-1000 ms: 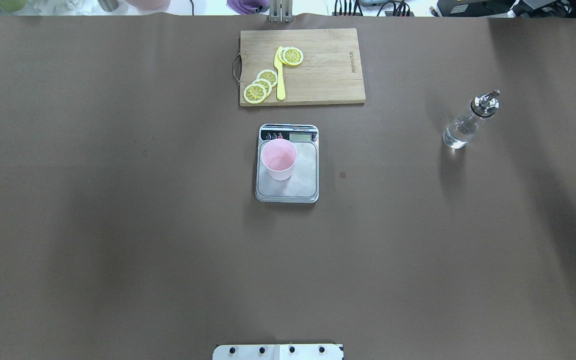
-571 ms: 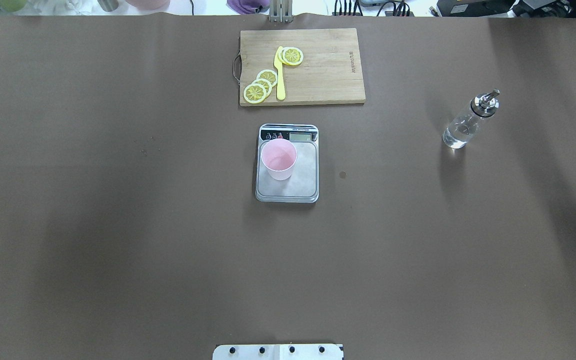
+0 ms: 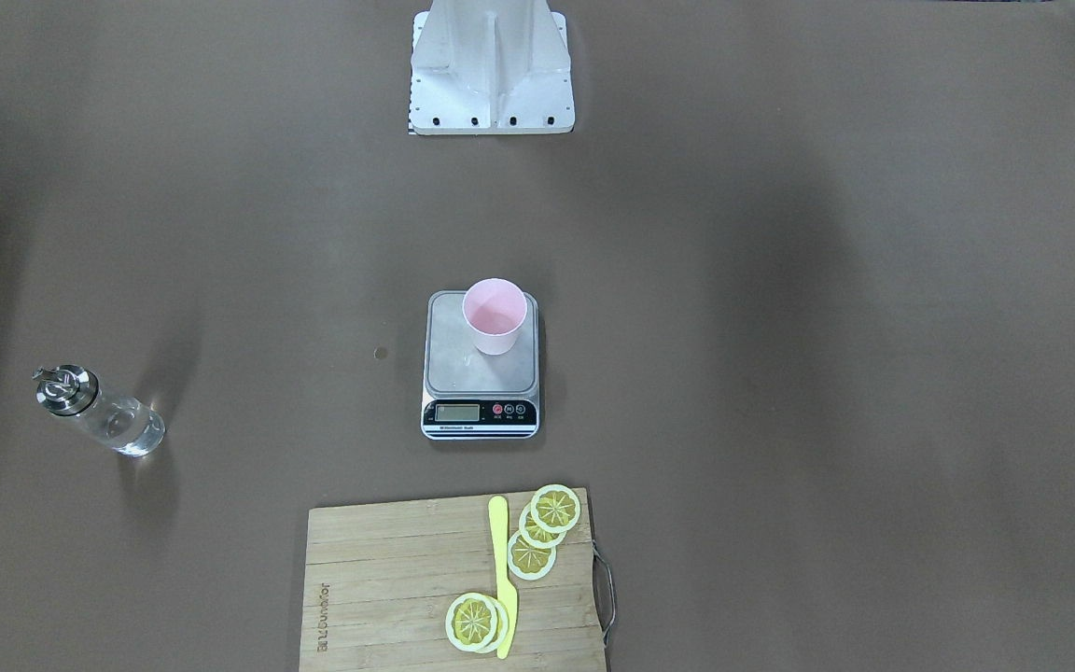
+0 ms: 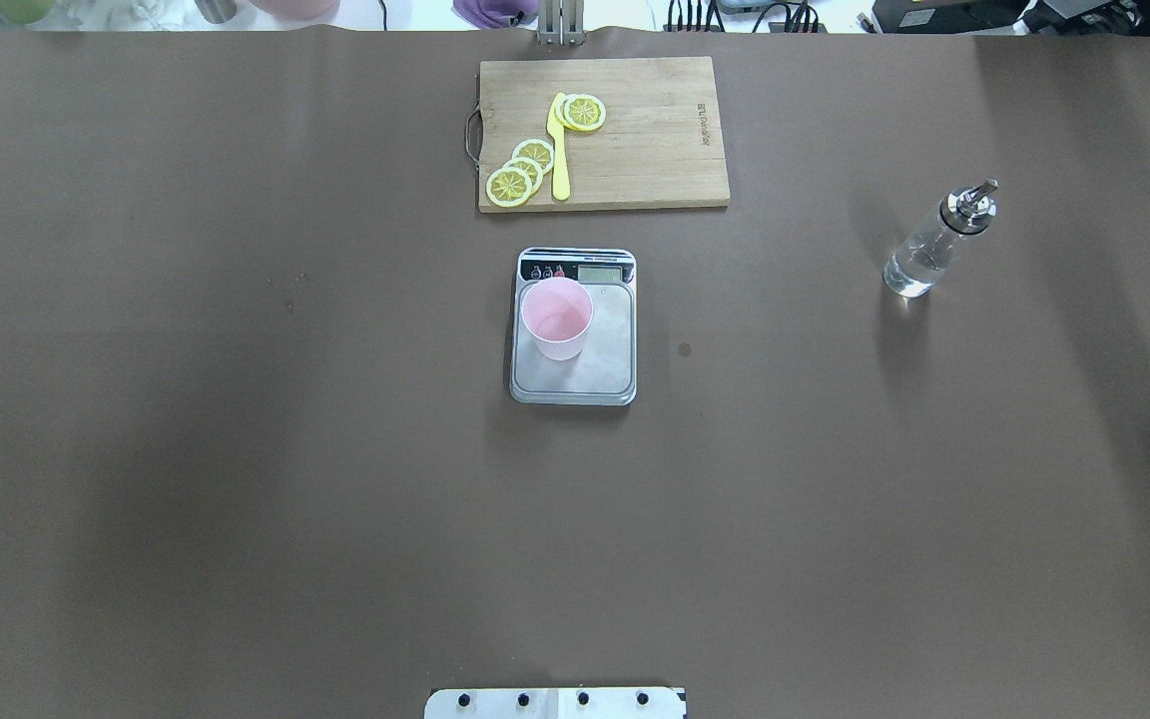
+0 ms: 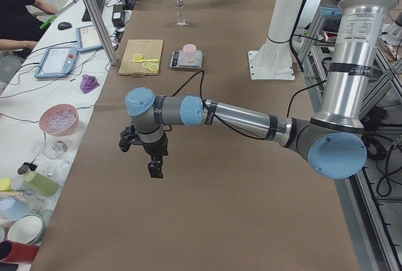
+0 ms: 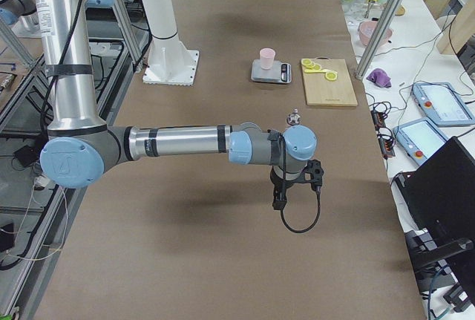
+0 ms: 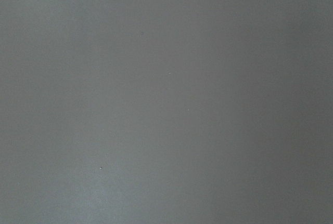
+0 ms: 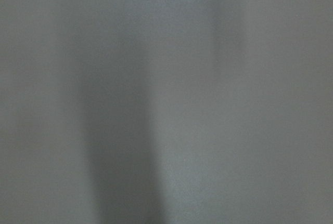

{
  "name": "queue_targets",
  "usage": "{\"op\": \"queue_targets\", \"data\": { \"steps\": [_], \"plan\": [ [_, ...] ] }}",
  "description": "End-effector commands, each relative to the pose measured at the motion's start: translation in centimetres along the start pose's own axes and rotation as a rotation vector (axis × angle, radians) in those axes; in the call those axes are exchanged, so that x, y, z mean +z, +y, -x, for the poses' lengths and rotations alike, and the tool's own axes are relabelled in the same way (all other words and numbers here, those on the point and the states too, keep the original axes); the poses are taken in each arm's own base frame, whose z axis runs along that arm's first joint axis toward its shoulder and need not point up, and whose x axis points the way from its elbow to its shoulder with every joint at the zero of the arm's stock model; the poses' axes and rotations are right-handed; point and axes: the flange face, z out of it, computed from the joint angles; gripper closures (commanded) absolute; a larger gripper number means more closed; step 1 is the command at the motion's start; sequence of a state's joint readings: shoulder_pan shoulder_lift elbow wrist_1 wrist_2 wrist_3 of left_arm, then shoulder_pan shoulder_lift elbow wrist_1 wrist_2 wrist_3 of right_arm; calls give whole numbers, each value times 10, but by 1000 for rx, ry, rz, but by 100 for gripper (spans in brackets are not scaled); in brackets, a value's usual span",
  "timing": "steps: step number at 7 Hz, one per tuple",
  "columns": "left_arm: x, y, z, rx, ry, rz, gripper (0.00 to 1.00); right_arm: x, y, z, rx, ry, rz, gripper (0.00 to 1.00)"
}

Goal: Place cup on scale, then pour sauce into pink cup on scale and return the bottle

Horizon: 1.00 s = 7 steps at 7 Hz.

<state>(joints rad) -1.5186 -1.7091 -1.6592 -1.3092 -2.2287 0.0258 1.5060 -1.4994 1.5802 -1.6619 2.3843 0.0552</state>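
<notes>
The pale pink cup (image 4: 557, 318) stands upright on the silver scale (image 4: 603, 371) at the table's middle, towards the plate's left side; it also shows in the front view (image 3: 495, 315). The clear glass bottle (image 4: 929, 255) with a silver pourer cap stands upright, alone, at the far right, with clear sauce in it; it also shows in the front view (image 3: 106, 417). My left gripper (image 5: 154, 165) shows only in the exterior left view and my right gripper (image 6: 278, 200) in the exterior right view and at the very top edge of the exterior left view. Both hang over bare table, far from the objects. I cannot tell whether they are open or shut.
A wooden cutting board (image 4: 655, 140) with several lemon slices (image 4: 520, 170) and a yellow knife (image 4: 559, 150) lies behind the scale. The robot base plate (image 4: 555, 702) is at the near edge. Both wrist views show only brown table surface.
A dark part of the right gripper at the overhead view's right edge one second ago has left that view. Cup, scale and bottle have not moved.
</notes>
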Motion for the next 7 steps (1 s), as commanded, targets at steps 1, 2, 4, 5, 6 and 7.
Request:
{"op": "queue_targets", "data": {
  "steps": [1,2,4,5,6,7],
  "plan": [
    [0,0,-5,-3,57,1,2,2,2,-4,-1,-1,3,0],
    [-1,0,-6,-3,57,0,2,0,1,-2,-4,-3,0,0],
    [1,2,-4,-8,57,4,2,-5,-3,3,-4,-8,-8,0],
    [5,7,3,-18,57,11,2,-6,-5,5,-4,-8,-11,0],
    [7,21,18,-48,60,11,2,-6,-5,5,-4,-11,-11,0],
    [11,40,36,-67,62,11,2,-7,-6,6,-3,-11,-11,0]
  ]
}}
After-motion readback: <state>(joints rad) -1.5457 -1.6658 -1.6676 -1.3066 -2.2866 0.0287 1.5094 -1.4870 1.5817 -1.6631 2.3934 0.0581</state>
